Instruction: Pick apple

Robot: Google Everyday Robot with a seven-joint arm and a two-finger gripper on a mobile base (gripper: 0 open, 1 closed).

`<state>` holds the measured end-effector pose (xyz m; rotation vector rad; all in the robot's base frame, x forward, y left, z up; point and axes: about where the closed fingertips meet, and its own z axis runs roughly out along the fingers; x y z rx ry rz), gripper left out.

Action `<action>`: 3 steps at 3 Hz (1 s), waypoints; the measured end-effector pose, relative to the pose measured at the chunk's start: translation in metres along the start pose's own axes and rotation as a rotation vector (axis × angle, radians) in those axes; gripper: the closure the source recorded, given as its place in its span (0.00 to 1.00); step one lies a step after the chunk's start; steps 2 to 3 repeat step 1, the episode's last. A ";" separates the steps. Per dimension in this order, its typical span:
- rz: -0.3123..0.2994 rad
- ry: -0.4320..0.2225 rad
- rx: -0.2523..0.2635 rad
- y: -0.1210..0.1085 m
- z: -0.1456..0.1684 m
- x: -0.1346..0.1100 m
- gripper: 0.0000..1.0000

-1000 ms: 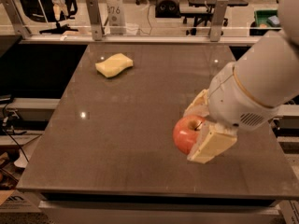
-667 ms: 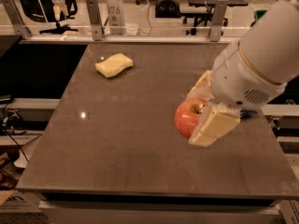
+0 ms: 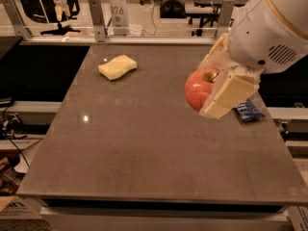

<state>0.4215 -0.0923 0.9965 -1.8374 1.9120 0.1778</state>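
A dark brown, smooth tabletop (image 3: 144, 153) fills most of the frame, with a small glint of light on its left part. Behind its far edge run metal rails and upright posts (image 3: 96, 18), and beyond them a dim room shows chair bases and cables on a pale floor.

The gripper (image 3: 214, 86) hangs at the right of the frame on a bulky white arm (image 3: 272, 30) with a rounded shell and a vent grille. Its flat, beige, blocky fingers (image 3: 230, 94) are clamped on the apple (image 3: 197, 88), one in front and one behind. The apple is round, glossy and red-orange, with a yellowish dip at the stem, and is held above the tabletop.

A wavy, matte yellow sponge (image 3: 117, 67) lies at the upper left. A small blue packet (image 3: 248, 110) lies near the right edge, just below the fingers.

Compared with a second ago, the apple sits higher in the frame, the blue packet has come into sight, and the sponge has not moved.
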 end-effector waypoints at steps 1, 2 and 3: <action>0.000 0.000 0.000 0.000 0.000 0.000 1.00; 0.000 0.000 0.000 0.000 0.000 0.000 1.00; 0.000 0.000 0.000 0.000 0.000 0.000 1.00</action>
